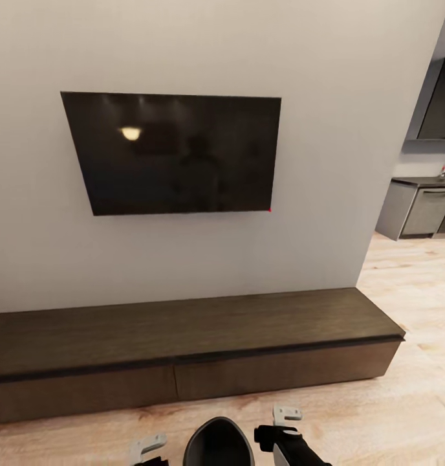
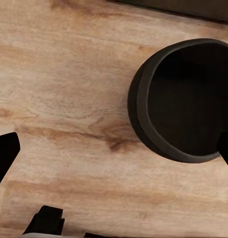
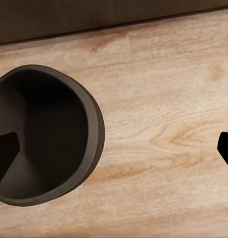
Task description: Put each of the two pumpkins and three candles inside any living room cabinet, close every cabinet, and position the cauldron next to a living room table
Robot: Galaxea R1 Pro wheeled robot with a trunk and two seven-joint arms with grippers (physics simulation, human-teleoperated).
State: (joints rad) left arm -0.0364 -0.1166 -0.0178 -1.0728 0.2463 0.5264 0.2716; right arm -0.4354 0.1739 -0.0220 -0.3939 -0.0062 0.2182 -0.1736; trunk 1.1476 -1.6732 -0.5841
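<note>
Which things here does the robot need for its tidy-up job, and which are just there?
Needed: long low dark-brown wooden cabinet, drawers shut; round black cauldron on the floor between the grippers.

Just there: black wall television; grey kitchen units; pale wooden floor.

**No legible writing anywhere**

Nothing here carries text, a label, a brand mark, a number or a sign. The dark television screen (image 1: 174, 154) on the wall above the cabinet (image 1: 184, 349) is blank: it bears reflections and a tiny red dot at its lower right corner, which is no character. The cabinet's drawer fronts are plain wood, and the cauldron (image 1: 218, 442) in front of it is unmarked.
</note>
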